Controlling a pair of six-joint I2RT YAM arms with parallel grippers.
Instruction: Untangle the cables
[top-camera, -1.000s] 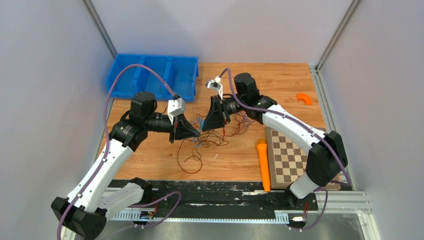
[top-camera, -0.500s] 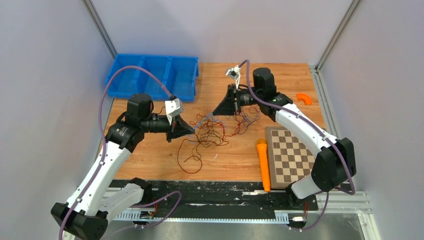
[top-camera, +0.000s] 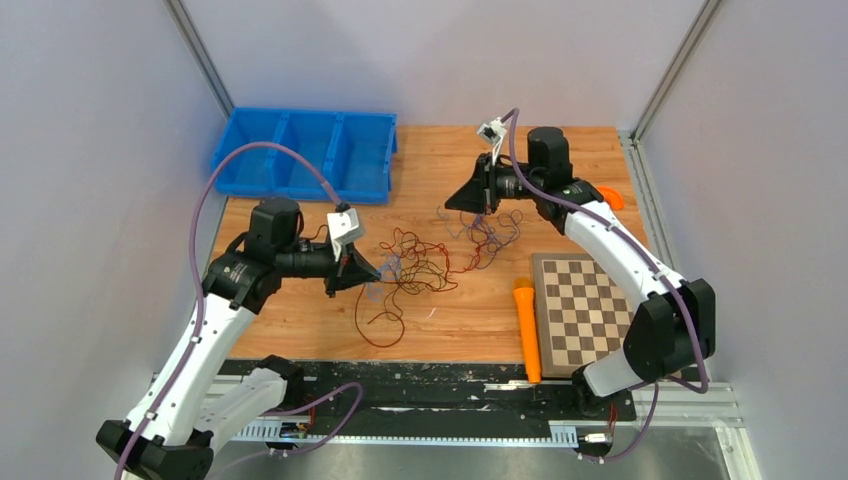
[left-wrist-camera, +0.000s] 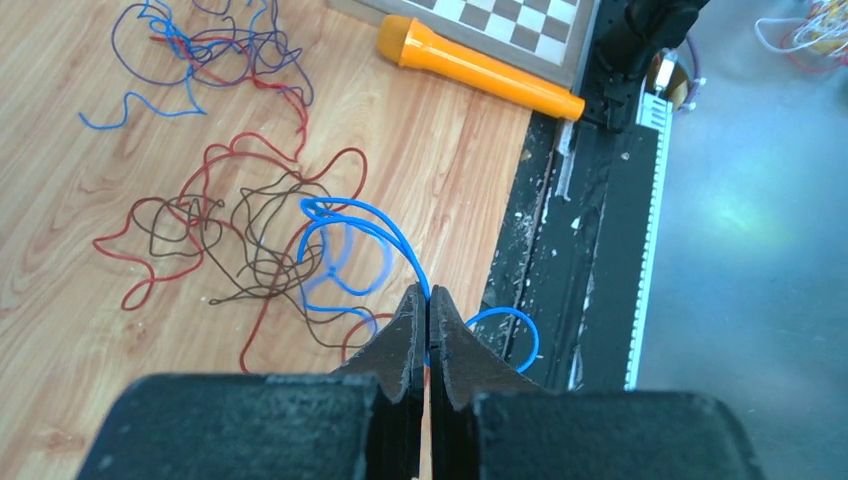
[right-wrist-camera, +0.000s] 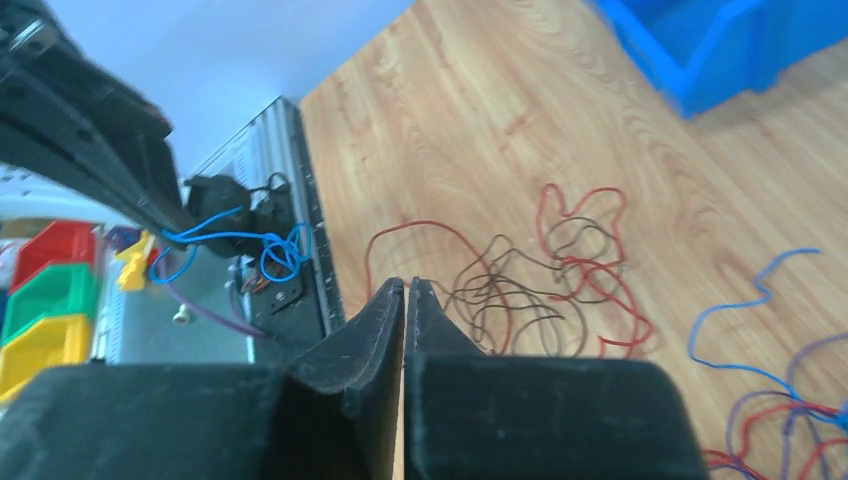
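A loose tangle of thin red and brown cables (top-camera: 420, 268) lies on the wooden table between my arms, and it shows in the left wrist view (left-wrist-camera: 235, 235) too. A second bunch of purple, blue and red cables (top-camera: 488, 232) lies to its right. My left gripper (top-camera: 376, 272) is shut on a blue cable (left-wrist-camera: 350, 225) that loops out from its tips (left-wrist-camera: 428, 293). My right gripper (top-camera: 447, 204) hangs above the table behind the tangle, shut (right-wrist-camera: 405, 284), with no cable showing between its jaws.
A blue compartment bin (top-camera: 300, 150) stands at the back left. A chessboard (top-camera: 580, 310) and an orange cylinder (top-camera: 526, 330) lie at the front right. A small orange curved piece (top-camera: 608, 197) lies at the far right. A black rail (top-camera: 430, 385) runs along the near edge.
Both grippers have drawn apart: the left back to the left, the right to the back right. The taut strand between them half a second ago no longer reaches the right gripper.
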